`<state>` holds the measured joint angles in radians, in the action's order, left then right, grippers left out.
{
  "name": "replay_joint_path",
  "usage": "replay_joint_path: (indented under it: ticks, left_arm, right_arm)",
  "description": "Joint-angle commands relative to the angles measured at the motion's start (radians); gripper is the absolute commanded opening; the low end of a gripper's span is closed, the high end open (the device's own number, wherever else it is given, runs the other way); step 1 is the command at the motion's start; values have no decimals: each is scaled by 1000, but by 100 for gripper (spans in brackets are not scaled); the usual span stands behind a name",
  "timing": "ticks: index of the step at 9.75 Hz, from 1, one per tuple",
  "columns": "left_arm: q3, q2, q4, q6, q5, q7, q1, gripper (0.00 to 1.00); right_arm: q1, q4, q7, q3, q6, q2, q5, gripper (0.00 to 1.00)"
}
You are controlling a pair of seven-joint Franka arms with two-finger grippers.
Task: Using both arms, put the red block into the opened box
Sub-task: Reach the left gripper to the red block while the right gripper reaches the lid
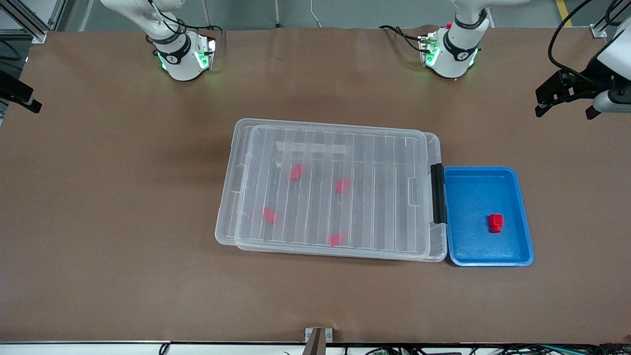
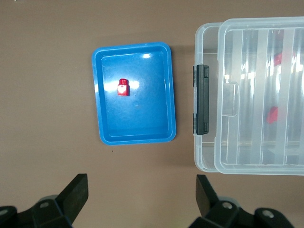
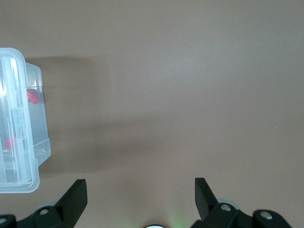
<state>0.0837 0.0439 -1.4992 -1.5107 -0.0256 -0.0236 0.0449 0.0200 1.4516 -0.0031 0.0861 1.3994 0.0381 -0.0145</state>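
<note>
On the brown worktop [image 1: 123,222], nothing has begun: the ribbed clear lid [image 1: 335,190] still covers the box [image 1: 224,217], its black latch [image 1: 438,193] shut at the left arm's end. The red block [image 1: 495,223], small, glossy and stepped, sits in the smooth blue tray [image 1: 525,217] beside that latch. The left hand [image 2: 141,199] hovers empty with jaws wide above bare worktop near the tray; the right hand [image 3: 140,198] waits likewise past the box's other end. Next, judging by this, the latch must be released and the lid lifted.

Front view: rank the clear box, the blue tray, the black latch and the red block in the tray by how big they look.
Largest to smallest:
1. clear box
2. blue tray
3. black latch
4. red block
</note>
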Motion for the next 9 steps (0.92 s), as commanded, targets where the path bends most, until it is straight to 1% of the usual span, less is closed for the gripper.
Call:
replay_joint_path:
  ticks: [1, 4, 5, 6, 7, 8, 9]
  left_arm:
    - [-1, -21, -6, 0, -10, 4, -2, 100]
    - [-5, -51, -6, -12, -1, 10, -7, 100]
    - [-5, -83, -10, -43, 0, 13, -5, 100]
    - [-7, -119, -38, -115, -5, 13, -7, 100]
    - [-5, -148, -82, -206, -8, 22, -34, 100]
    - [-7, -207, -116, -309, -13, 30, -42, 100]
    - [-9, -264, -140, -397, -22, 37, -57, 100]
  right_arm:
    - [9, -22, -9, -5, -14, -11, 4, 100]
    - [5, -16, -9, -8, -11, -12, -1, 100]
    - [-12, -14, -11, -12, -5, -39, -22, 100]
    - [-43, -13, -2, -32, 7, -64, -71, 100]
    - [-75, -11, 1, -51, 32, -116, -93, 100]
    - [-112, -5, 50, -77, 97, -176, -94, 100]
    - [-150, 1, 155, -116, 165, -238, -102, 100]
